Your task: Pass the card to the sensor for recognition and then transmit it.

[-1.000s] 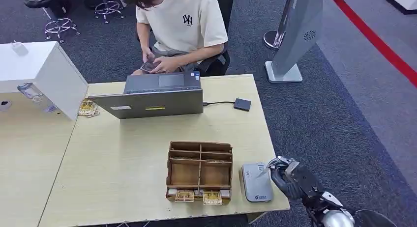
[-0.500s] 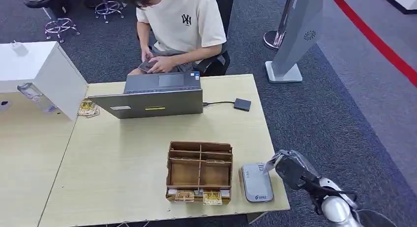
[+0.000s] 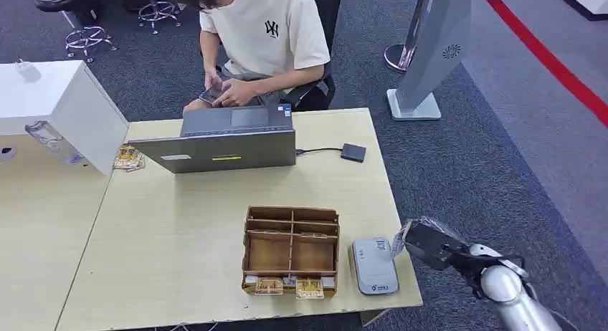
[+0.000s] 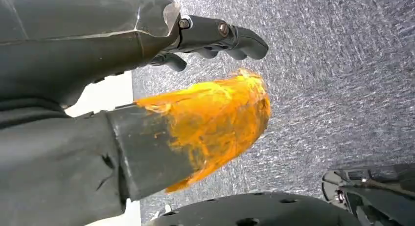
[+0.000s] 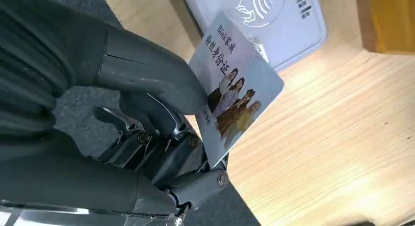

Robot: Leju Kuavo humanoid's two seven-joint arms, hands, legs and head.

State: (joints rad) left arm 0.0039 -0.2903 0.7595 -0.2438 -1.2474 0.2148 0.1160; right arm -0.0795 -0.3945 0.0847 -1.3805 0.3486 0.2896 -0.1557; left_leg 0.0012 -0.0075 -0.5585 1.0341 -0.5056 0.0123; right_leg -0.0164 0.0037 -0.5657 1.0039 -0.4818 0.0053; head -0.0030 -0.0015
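My right hand hangs just off the table's right front corner and pinches a white card between thumb and fingers. The card stands on edge over the right rim of the grey sensor, which lies flat on the table. In the right wrist view the card shows printed text and a group photo, and its far corner reaches over the sensor, whose wave symbol is visible; my right hand grips its near end. My left hand, thumb stained orange, hangs over grey carpet and holds nothing.
A brown cardboard compartment box stands left of the sensor on the wooden table. Behind it is a grey laptop with a small dark device on a cable. A person sits at the far side, looking at a phone. White cabinet at left.
My right forearm has swung out to the right and the hand has turned, so the card tilted from edge-on toward upright while staying by the sensor's right rim.
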